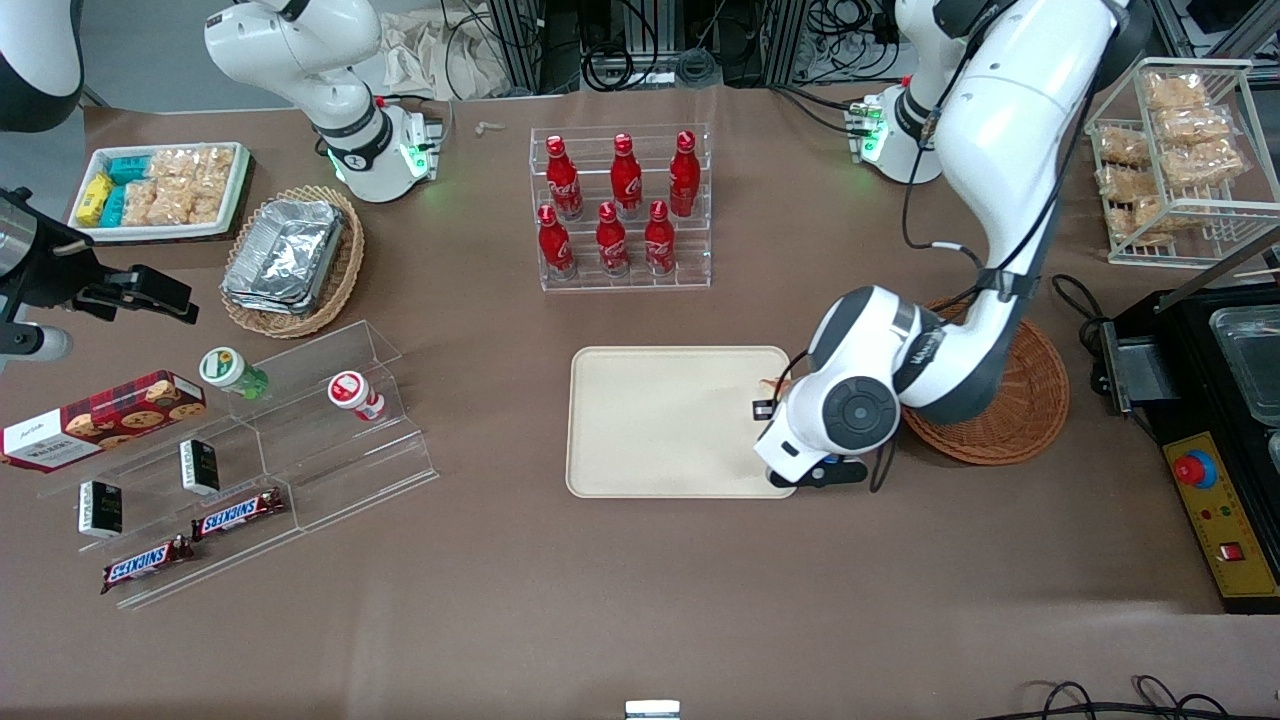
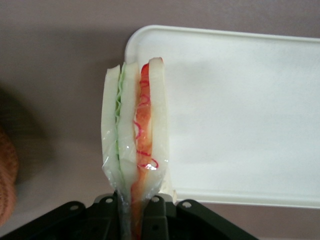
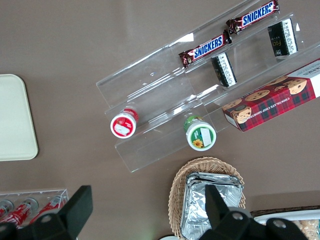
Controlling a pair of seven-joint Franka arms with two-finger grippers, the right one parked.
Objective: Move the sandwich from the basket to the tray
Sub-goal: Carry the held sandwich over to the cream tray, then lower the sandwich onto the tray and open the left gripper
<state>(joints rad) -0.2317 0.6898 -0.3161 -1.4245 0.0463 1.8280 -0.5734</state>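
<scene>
Plastic-wrapped sandwich [image 2: 134,125] soft, light, squashable; gripper [image 2: 134,212] clamped on its narrow end, centre-right of front frame, over tray [image 1: 650,420] edge; basket [image 1: 1010,410] adjacent.

basket [image 1: 1010,420] partly hidden by the arm, gripper [image 2: 134,212] — base cut off at frame edge

Cream tray [image 2: 240,120] — pale sandwich [image 2: 135,130], red and green stripes — black hand [image 2: 135,212].

Gripper [image 2: 135,212] clamping sandwich [image 2: 135,130] above tray [image 2: 240,115]
</scene>
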